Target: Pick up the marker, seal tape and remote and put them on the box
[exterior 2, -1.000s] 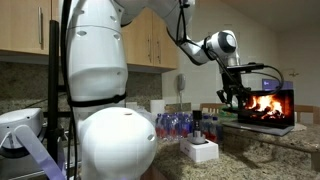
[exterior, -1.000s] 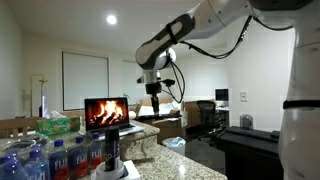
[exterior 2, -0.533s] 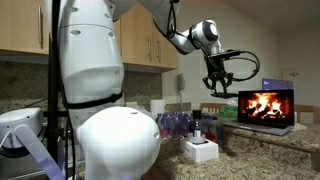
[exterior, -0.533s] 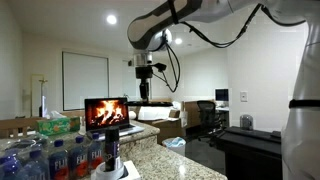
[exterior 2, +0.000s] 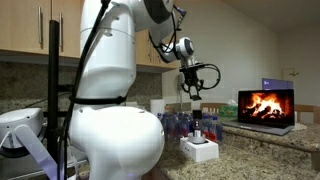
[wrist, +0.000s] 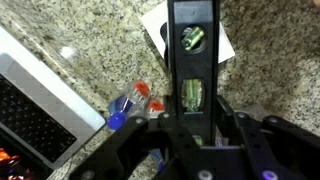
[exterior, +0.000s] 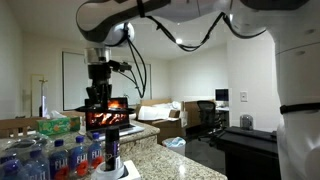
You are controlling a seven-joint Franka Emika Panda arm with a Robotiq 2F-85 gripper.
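Note:
My gripper (wrist: 192,118) is shut on the spirit level (wrist: 191,60), a long flat black bar with green windows that runs up the wrist view. Under its far end lies the white box (wrist: 152,18) with a dark patch on top. In both exterior views the gripper (exterior: 98,95) (exterior 2: 193,88) hangs in the air above the box (exterior: 112,170) (exterior 2: 202,152). Something dark stands on the box there; I cannot tell what it is. I cannot make out the marker or the seal tape.
An open laptop (exterior: 107,113) (exterior 2: 265,108) showing a fire stands on the granite counter and fills the left of the wrist view (wrist: 35,110). Several water bottles (exterior: 50,158) (exterior 2: 175,125) (wrist: 130,105) stand next to the box. A green tissue box (exterior: 58,126) sits behind them.
The arm has swung away from the laptop toward the bottles and the white box, carrying the spirit level, and now hangs over the box.

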